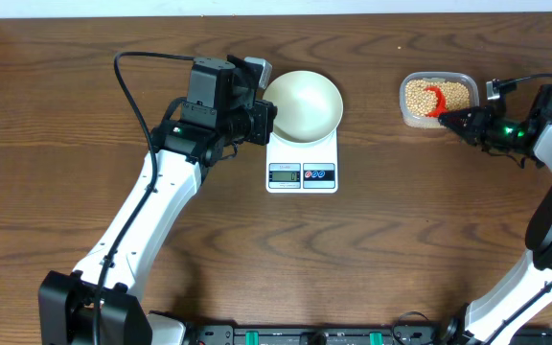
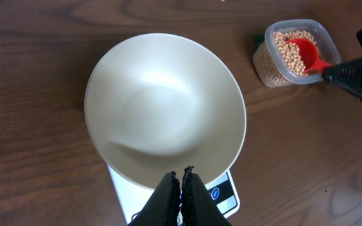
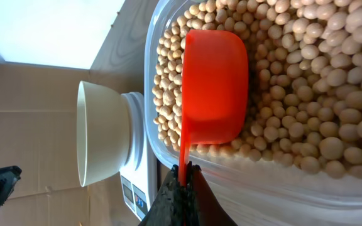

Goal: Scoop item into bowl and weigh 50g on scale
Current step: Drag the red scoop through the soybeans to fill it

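The beans are all found in the clear tub, at the far right of the table, well apart from the bowl. None are seen in the bowl, which is seated on the scale. A red scoop is laid on the bean surface with its cup empty, and its handle is clamped at the end by the right gripper, whose jaws are closed narrowly on it. The step in hand is judged to be the first filling of the scoop. For this to be done well, the cup's leading lip should be tilted down and driven under the beans rather than skated over them, then levelled before it is raised over the tub wall. A heaped load is likely to be shed on the carry, since round beans roll freely. Small loads are advised near the target weight. The left gripper is found shut and empty well above the bowl's left rim; the rim is not touched. Any pressure there would falsify the reading and should be avoided. The display shows 0.
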Controlling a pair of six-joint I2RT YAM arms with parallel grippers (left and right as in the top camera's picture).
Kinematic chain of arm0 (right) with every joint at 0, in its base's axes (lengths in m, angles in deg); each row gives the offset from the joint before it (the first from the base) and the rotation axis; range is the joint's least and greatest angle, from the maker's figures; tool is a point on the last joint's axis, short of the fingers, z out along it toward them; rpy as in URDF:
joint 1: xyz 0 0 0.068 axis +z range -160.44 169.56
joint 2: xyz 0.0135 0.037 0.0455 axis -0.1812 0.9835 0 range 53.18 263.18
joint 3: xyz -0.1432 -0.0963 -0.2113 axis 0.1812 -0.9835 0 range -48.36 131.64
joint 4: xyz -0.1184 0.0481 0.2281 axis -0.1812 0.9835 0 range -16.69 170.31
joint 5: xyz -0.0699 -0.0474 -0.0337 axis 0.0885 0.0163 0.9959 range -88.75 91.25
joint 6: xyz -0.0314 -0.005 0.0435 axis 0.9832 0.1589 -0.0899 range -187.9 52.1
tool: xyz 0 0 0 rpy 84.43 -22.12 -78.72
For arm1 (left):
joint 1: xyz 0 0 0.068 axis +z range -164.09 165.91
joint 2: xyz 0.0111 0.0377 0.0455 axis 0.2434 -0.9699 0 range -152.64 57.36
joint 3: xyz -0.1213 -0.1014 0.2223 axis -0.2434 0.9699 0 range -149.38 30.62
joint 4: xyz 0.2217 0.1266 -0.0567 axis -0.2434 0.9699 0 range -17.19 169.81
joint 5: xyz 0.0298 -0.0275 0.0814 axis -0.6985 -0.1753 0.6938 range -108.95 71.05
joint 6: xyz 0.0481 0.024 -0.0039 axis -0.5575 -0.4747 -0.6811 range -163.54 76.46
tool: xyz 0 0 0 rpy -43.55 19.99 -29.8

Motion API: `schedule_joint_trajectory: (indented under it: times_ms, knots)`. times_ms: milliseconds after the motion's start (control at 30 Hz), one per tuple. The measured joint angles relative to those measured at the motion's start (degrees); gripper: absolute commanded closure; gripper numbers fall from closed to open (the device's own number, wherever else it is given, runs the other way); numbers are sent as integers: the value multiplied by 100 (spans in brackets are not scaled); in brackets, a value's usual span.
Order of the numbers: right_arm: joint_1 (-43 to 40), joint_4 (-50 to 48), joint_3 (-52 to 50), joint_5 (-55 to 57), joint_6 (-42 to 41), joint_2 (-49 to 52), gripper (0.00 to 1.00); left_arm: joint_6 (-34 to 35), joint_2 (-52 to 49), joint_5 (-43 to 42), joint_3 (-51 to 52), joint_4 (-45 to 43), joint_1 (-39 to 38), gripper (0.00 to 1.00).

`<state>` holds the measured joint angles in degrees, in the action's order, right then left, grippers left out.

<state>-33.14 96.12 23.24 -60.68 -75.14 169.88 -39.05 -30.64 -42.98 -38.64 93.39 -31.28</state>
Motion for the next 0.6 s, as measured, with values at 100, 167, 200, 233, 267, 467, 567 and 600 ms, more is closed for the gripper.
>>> schedule_joint_trajectory:
  times_ms: [100,167,200,233,267,467,567,600]
  knots:
    - [11,-13,0,-28,2,9,99,2,0,0,0,0,0,93]
    - [17,-20,0,-33,0,9,99,0,0,0,0,0,0,92]
    - [24,-35,0,-44,0,9,99,0,0,-2,0,-2,0,93]
    - [28,-61,0,-61,0,11,99,0,0,0,0,0,0,93]
    - [39,-120,0,-92,-20,20,99,2,0,0,0,0,0,93]
    - [15,-380,-4,-361,-199,133,99,7,-2,0,0,0,0,92]
    - [-59,-382,-4,-492,-284,155,99,39,0,0,0,0,0,93]
    - [-90,-382,-4,-544,-286,155,99,46,-2,-2,0,0,0,93]
